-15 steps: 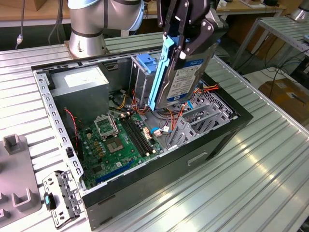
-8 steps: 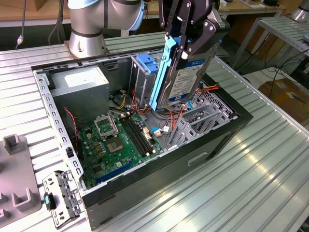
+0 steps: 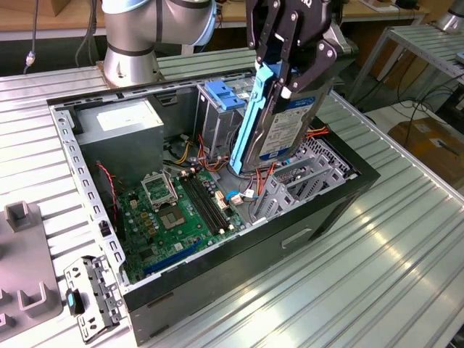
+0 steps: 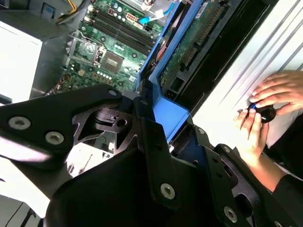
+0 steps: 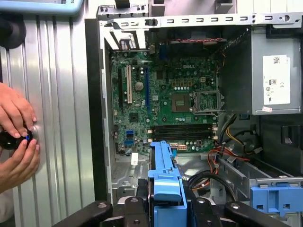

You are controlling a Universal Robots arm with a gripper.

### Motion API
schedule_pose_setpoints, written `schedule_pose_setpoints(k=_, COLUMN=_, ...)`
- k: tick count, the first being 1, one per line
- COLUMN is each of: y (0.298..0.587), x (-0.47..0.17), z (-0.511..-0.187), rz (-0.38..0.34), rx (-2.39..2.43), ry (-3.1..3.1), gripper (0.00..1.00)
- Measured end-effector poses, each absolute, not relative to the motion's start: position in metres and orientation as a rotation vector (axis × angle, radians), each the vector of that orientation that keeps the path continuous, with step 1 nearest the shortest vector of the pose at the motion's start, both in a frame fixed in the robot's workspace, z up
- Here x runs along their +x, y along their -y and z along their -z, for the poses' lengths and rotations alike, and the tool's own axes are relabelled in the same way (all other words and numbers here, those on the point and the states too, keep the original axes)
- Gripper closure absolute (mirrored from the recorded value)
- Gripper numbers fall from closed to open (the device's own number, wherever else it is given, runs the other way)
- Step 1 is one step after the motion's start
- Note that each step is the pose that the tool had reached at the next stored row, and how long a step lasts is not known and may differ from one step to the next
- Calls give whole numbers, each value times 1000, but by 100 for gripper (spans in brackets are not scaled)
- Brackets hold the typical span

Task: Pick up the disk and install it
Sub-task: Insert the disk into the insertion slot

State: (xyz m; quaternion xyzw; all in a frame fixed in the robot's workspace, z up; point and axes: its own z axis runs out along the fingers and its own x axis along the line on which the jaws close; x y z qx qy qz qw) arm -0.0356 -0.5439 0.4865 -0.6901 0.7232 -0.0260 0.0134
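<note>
Exterior view: gripper (image 3: 293, 69), jaws clamped on the disk (image 3: 283, 130). The disk is held on edge and tilted, its blue rail toward the exterior view's left, over the open computer case (image 3: 217, 268). The motherboard (image 3: 181, 210) and power supply (image 3: 119, 130) lie inside.

Second wrist view: the disk's rail and circuit side run between the black fingers (image 4: 156, 156). A person's hands (image 4: 262, 111) rest on the ribbed table (image 4: 284, 42) beside the case, around a small dark object.

First wrist view: the disk's rail end (image 5: 165, 182) is above the case interior, with the motherboard beyond.
</note>
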Motion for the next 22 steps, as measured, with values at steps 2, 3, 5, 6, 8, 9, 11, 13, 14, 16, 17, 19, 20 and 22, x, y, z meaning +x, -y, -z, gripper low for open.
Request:
schedule_pose_setpoints(k=2, y=554, x=-30, z=-485, rz=80, rx=-2150, ry=-2253, gripper=63)
schedule_pose_setpoints(k=3, y=554, x=-25, z=-484, rz=80, rx=-2150, ry=-2253, gripper=63)
schedule_pose_setpoints(k=5, y=555, x=-12, z=-481, rz=80, rx=-2150, ry=-2253, gripper=63)
schedule_pose_setpoints(k=6, y=555, x=-1, z=-479, rz=80, rx=-2150, ry=-2253, gripper=63)
schedule_pose_setpoints(k=8, y=555, x=10, z=-477, rz=80, rx=-2150, ry=-2253, gripper=63)
schedule_pose_setpoints(k=9, y=555, x=16, z=-475, rz=81, rx=-2150, ry=-2254, gripper=63)
schedule_pose_setpoints(k=11, y=555, x=28, z=-472, rz=82, rx=-2151, ry=-2254, gripper=63)
schedule_pose_setpoints(k=13, y=555, x=36, z=-469, rz=84, rx=-2152, ry=-2255, gripper=63)
schedule_pose_setpoints(k=14, y=555, x=37, z=-468, rz=85, rx=-2152, ry=-2255, gripper=63)
schedule_pose_setpoints(k=16, y=555, x=40, z=-466, rz=88, rx=-2152, ry=-2255, gripper=63)
schedule_pose_setpoints(k=17, y=555, x=42, z=-464, rz=89, rx=-2153, ry=-2256, gripper=63)
schedule_pose_setpoints(k=19, y=555, x=45, z=-459, rz=91, rx=-2155, ry=-2256, gripper=63)
schedule_pose_setpoints(k=20, y=555, x=45, z=-457, rz=93, rx=-2156, ry=-2256, gripper=63)
schedule_pose_setpoints(k=22, y=555, x=45, z=-455, rz=95, rx=-2157, ry=-2256, gripper=63)
